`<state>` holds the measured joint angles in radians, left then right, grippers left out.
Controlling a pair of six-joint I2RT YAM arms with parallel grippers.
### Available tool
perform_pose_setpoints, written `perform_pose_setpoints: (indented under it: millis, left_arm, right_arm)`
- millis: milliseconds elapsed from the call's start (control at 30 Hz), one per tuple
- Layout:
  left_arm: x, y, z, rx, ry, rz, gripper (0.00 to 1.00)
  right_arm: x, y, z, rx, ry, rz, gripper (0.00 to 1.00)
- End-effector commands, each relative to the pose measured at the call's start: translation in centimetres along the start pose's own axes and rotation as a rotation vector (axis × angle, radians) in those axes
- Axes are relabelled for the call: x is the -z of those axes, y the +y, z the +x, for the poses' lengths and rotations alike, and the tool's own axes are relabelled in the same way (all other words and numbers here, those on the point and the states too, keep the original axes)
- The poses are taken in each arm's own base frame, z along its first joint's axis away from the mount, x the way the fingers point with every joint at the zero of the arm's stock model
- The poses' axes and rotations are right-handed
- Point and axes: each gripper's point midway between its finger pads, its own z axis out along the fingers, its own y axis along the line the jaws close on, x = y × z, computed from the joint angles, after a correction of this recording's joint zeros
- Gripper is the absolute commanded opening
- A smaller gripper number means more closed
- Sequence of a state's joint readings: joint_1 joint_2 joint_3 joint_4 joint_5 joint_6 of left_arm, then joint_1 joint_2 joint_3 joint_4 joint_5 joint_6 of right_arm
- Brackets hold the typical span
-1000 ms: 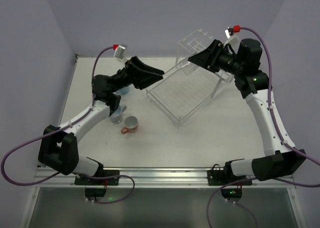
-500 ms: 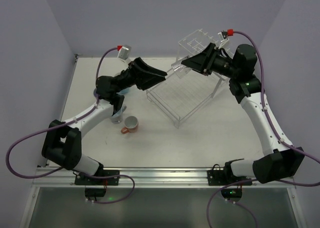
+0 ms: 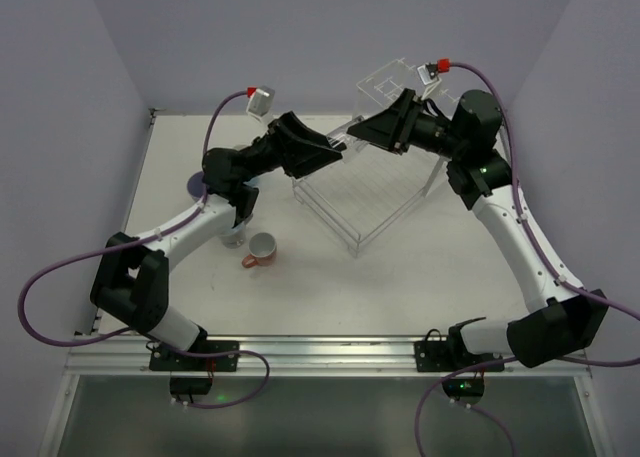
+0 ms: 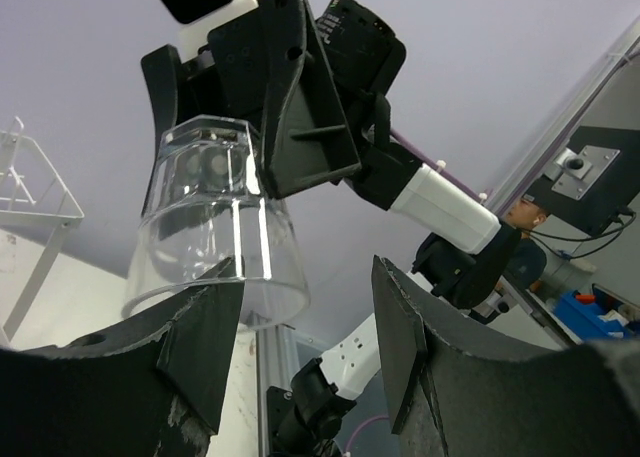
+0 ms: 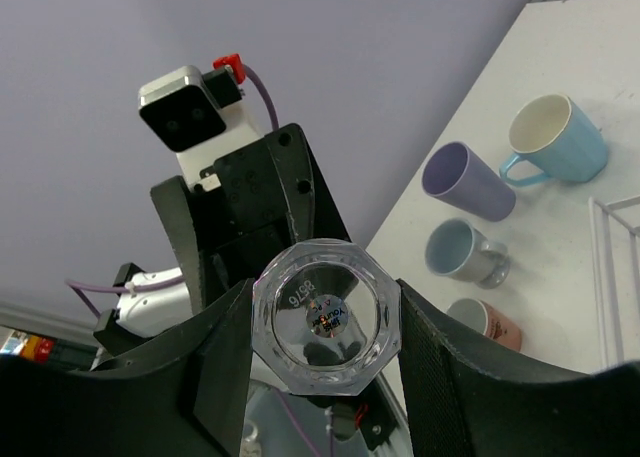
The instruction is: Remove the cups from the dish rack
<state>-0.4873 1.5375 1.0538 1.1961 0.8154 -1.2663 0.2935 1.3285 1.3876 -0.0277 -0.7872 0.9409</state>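
The right claw (image 3: 355, 134) is closed on the base of a clear glass (image 5: 326, 315), one finger on either side, and holds it on its side in the air with the mouth pointing at the left claw (image 3: 338, 147). The left claw stands about half open facing it, holding nothing. The rim of the glass is right at its fingertips (image 4: 205, 342), but whether they touch cannot be told. Both claws meet high above the far left corner of the rack (image 3: 365, 199). The four mugs are out of the rack, close together on the desk (image 3: 400, 277) to its left: light blue (image 5: 556, 137) farthest back, purple (image 5: 468, 182) next, then grey-blue (image 5: 460, 252), and pink (image 5: 486, 323) nearest. The left arm passes over them.
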Motion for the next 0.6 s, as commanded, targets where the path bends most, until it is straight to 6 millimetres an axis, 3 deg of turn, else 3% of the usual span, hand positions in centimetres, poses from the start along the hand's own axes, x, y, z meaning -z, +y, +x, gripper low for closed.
perform_pose_setpoints:
  millis: [0,200,267,300,333,433,567]
  left_arm:
    - [-1.0,-2.3,-1.6,-0.055,-0.036,0.068,0.58]
    - [-1.3,-1.4,-1.9,-0.031,-0.049,0.03,0.58]
    - [-1.5,0.2,-1.6,0.013,-0.032,-0.041,0.42]
    - [-1.6,0.6,-1.9,0.018,-0.037,-0.062,0.27]
    - [-1.6,1.2,-1.8,0.016,-0.033,-0.09,0.0]
    - [-1.4,2.7,-1.5,0.062,-0.019,-0.178,0.0]
    - [-0.5,2.9,-0.8,0.084,0.019,-0.273,0.0]
  right_arm:
    - [-0.8,1.7,-0.4,0.047,-0.003,-0.052,0.0]
    - [-1.9,1.9,0.9,0.057,0.017,-0.05,0.0]
    - [-1.9,2.2,0.9,0.071,0.007,-0.052,0.0]
    - [-1.9,1.9,1.1,0.064,0.015,-0.037,0.0]
    - [-1.7,2.1,1.1,0.068,0.011,-0.035,0.0]
    - [-1.5,2.1,0.8,0.087,0.003,-0.015,0.0]
    - [-1.0,1.7,0.4,0.123,-0.016,0.053,0.39]
